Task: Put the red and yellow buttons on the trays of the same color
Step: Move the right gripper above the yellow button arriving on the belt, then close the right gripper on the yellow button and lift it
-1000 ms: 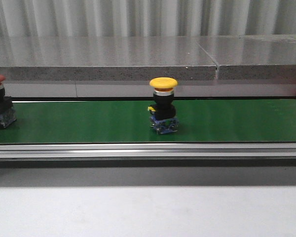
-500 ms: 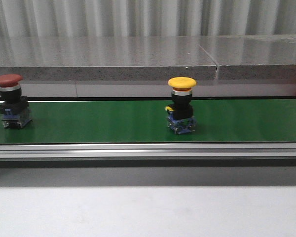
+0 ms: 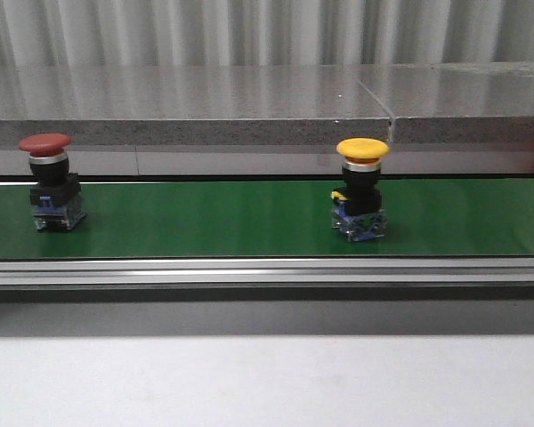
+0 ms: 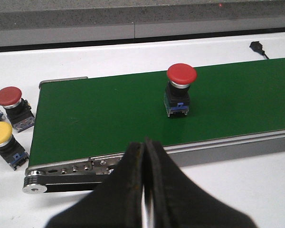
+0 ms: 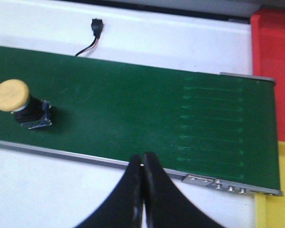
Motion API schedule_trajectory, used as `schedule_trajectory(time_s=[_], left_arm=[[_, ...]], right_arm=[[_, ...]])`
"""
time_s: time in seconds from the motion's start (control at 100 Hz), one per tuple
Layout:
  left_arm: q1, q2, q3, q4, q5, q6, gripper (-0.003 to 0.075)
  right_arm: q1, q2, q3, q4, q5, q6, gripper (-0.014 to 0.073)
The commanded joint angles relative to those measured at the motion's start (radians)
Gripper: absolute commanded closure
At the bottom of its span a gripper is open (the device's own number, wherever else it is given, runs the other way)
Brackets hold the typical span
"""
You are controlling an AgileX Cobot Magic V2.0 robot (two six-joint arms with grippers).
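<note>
A yellow button (image 3: 362, 188) stands upright on the green belt (image 3: 205, 218), right of centre; the right wrist view shows the same yellow button (image 5: 20, 102) on the belt (image 5: 147, 109). A red button (image 3: 52, 181) stands on the belt at the left, also the red button (image 4: 180, 89) in the left wrist view. My left gripper (image 4: 144, 147) is shut and empty, over the white table short of the belt's near rail. My right gripper (image 5: 142, 159) is shut and empty, near the belt's rail. A red tray (image 5: 274, 61) and a yellow tray (image 5: 278, 199) lie past the belt's end.
Off the belt's other end, a second red button (image 4: 12, 107) and a second yellow button (image 4: 6, 144) stand on the white table (image 4: 237, 185). A black cable plug (image 5: 96, 26) lies beyond the belt. A grey stone ledge (image 3: 249, 102) runs behind the conveyor.
Both buttons have travelled to the right along the belt; the red one came fully into the front view from the left edge. No gripper shows in the earlier frames.
</note>
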Motion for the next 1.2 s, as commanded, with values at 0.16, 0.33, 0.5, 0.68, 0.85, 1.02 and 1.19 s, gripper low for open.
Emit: schedule_trajectory(time_s=[0.16, 0.33, 0.5, 0.68, 0.85, 1.02, 1.19], left_arm=[[-0.007, 0.005, -0.026, -0.019, -0.069, 0.003, 0.0741], [-0.007, 0.005, -0.026, -0.019, -0.069, 0.003, 0.0741], [-0.007, 0.005, -0.026, -0.019, -0.069, 0.003, 0.0741], [-0.007, 0.005, -0.026, -0.019, -0.069, 0.003, 0.0741], [-0.007, 0.005, -0.026, -0.019, -0.069, 0.003, 0.0741], [-0.007, 0.005, -0.026, -0.019, -0.069, 0.003, 0.0741], [-0.007, 0.005, -0.026, -0.019, -0.069, 0.003, 0.0741]], right_arm=[[0.092, 0.136, -0.124, 0.004, -0.014, -0.008, 0.0708], [0.131, 0.226, -0.189, 0.005, 0.034, -0.008, 0.0708], [0.161, 0.308, -0.277, 0.005, 0.145, -0.008, 0.054], [0.176, 0.376, -0.34, 0.005, 0.202, -0.008, 0.0125], [0.176, 0.439, -0.384, 0.01, 0.244, -0.008, 0.0062], [0.176, 0.512, -0.43, 0.032, 0.285, -0.008, 0.0067], [0.176, 0.569, -0.449, 0.075, 0.288, -0.031, 0.0067]])
